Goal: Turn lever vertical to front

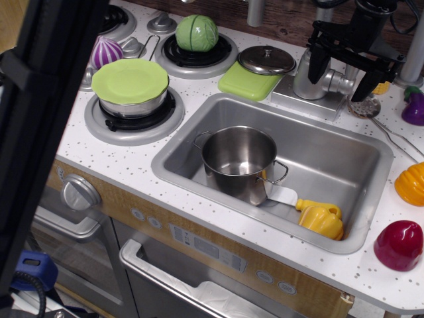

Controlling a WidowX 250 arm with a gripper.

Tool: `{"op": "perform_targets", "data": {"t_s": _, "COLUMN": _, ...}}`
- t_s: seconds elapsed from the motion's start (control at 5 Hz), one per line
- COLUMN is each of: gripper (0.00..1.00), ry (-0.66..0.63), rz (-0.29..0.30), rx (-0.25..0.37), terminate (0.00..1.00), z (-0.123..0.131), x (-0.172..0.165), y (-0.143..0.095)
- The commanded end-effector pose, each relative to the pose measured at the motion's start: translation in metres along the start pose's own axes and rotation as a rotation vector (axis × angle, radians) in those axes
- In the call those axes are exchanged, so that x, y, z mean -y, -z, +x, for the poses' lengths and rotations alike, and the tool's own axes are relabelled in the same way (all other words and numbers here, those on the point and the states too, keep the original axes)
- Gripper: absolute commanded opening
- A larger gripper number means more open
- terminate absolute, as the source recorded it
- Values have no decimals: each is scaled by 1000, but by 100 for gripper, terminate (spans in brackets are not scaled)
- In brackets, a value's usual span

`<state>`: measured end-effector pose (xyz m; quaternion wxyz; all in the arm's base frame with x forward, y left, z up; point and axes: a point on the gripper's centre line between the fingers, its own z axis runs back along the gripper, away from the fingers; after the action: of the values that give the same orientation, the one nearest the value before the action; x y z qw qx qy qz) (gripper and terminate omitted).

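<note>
The chunky silver tap body stands on its plate behind the sink. The lever is a short silver stub jutting from the tap body's right side. My black gripper hangs right over the tap. Its jaws are open: one finger is in front of the tap body on the left, and the other is just right of the lever. The lever lies between the fingers, and I see no contact with it. The lever's paddle end is partly hidden by the gripper.
A steel pot and a yellow toy pepper sit in the sink. A steel lid on a green pad lies left of the tap. A green-lidded pot, a cabbage, a purple onion and toy fruit lie around.
</note>
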<state>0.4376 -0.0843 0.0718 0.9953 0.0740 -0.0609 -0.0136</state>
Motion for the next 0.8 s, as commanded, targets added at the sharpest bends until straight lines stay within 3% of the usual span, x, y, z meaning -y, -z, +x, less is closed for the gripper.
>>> {"op": "perform_targets", "data": {"t_s": 0.0, "gripper": 100, "ry": 0, "rz": 0, "rx": 0, "terminate": 0, "z": 0, "x": 0, "y": 0}}
{"op": "perform_targets", "data": {"t_s": 0.2, "gripper": 100, "ry": 20, "rz": -30, "rx": 118, "terminate": 0, "z": 14, "x": -2, "y": -14}}
{"op": "perform_targets", "data": {"t_s": 0.6, "gripper": 100, "ry": 1, "rz": 92, "rx": 297, "terminate": 0, "z": 39, "x": 5, "y": -37}}
